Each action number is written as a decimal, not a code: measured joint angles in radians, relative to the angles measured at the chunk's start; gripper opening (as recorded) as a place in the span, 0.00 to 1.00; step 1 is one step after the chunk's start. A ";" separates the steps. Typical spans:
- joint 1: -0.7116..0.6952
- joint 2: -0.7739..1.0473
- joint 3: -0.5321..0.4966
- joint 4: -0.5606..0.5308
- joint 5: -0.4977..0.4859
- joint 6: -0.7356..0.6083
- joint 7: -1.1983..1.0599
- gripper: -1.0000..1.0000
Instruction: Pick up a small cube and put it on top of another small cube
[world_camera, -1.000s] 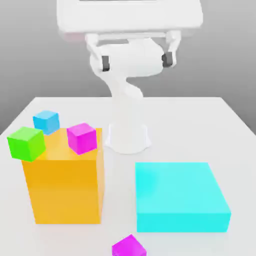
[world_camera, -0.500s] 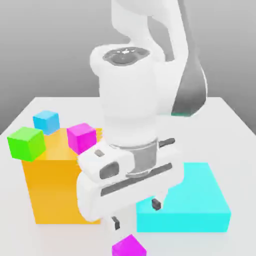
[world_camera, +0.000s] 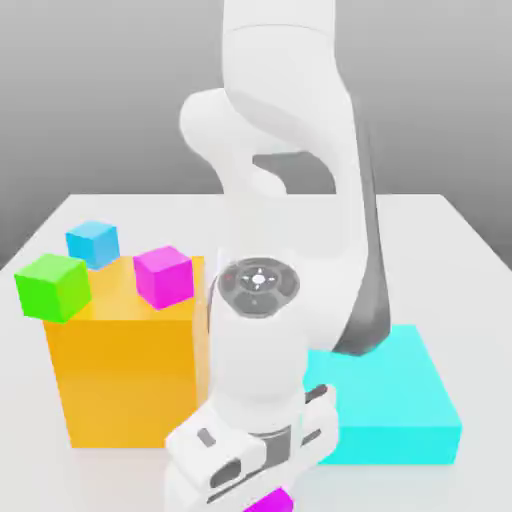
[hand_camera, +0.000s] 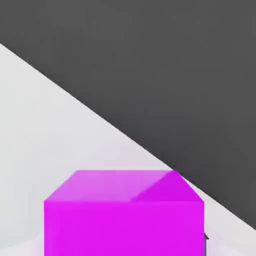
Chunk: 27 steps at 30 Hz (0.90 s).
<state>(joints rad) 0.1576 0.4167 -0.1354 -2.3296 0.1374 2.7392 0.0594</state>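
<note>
Magenta marks both task pieces: the small plain magenta cube at the table's near edge (world_camera: 272, 503), the one to be picked up, sits directly under the white arm's two-finger gripper (world_camera: 262, 497), while the other small magenta cube (world_camera: 163, 276) rests on top of the large orange block (world_camera: 128, 370), towards the exterior view's left; the hand view has the near cube's violet faces (hand_camera: 124, 215) close up against the white table (hand_camera: 45, 130), and the jaws have closed narrow onto it, so the step in hand reads as the grasp, with the lift not yet begun; the next move calls for a straight rise high enough to clear the orange block, a carry over to the pinker cube, and a square, gentle set-down, since the landing face is no bigger than the cube itself and the small green cube (world_camera: 52, 286) stands near it; the fingertips are hidden by the hand's own body; the grasped cube is cut off by the frame's lower edge; the arm covers part of the flat cyan slab (world_camera: 420, 400); the small blue cube (world_camera: 93, 243) stands behind.
</note>
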 joint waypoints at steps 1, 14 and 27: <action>0.005 -0.034 -0.007 -0.007 -0.011 -0.027 0.008 0.00; -0.074 -0.478 -0.069 -0.110 0.005 -0.385 0.330 0.00; -0.301 -0.951 0.006 -0.221 -0.176 -0.723 0.854 0.00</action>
<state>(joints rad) -0.1430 -0.5347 -0.1292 -2.5507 -0.0391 2.0164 0.9132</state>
